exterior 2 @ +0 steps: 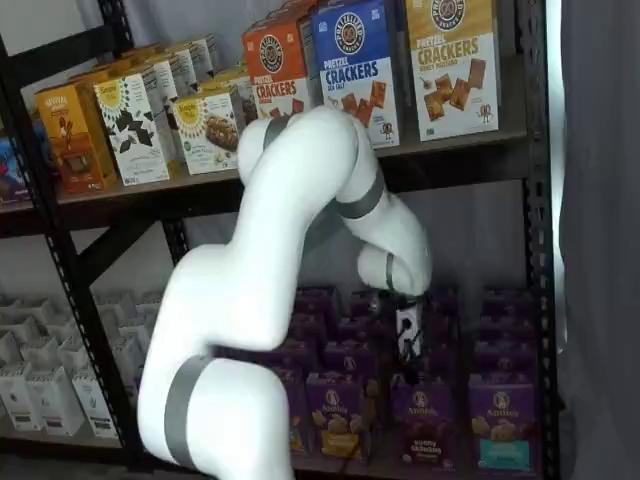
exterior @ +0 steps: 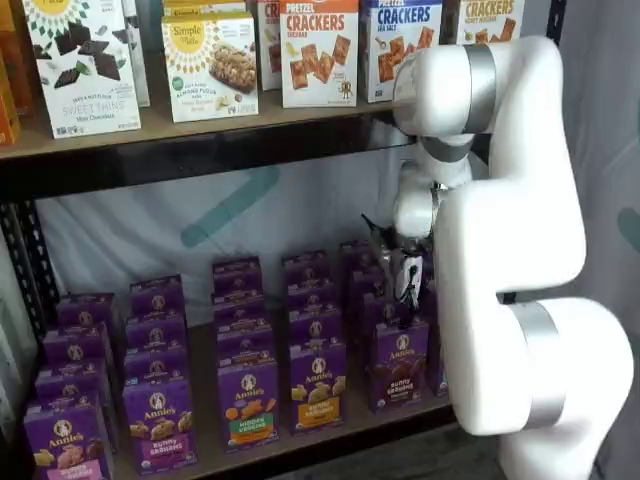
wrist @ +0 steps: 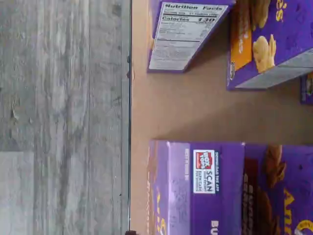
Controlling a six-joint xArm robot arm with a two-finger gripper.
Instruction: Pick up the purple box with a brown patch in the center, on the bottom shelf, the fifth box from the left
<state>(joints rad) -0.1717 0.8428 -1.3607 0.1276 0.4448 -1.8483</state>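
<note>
The purple box with the brown band and dark cookies (exterior: 400, 366) stands upright at the front of its row on the bottom shelf (exterior: 340, 425). It shows in both shelf views (exterior 2: 424, 418). In the wrist view its top flap with a Box Tops label and its brown cookie front (wrist: 274, 191) show, turned sideways. My gripper (exterior: 404, 290) hangs just above and behind this box, over its row. In a shelf view its black fingers (exterior 2: 408, 372) point down at the box. The fingers are open and they hold nothing.
A yellow-band carton (exterior: 318, 388) stands left of the brown one and a teal-band carton (exterior 2: 500, 418) right of it. More purple cartons fill the rows behind. Cracker boxes (exterior: 318, 50) stand on the higher shelf. Grey floor (wrist: 63, 117) lies past the shelf's front edge.
</note>
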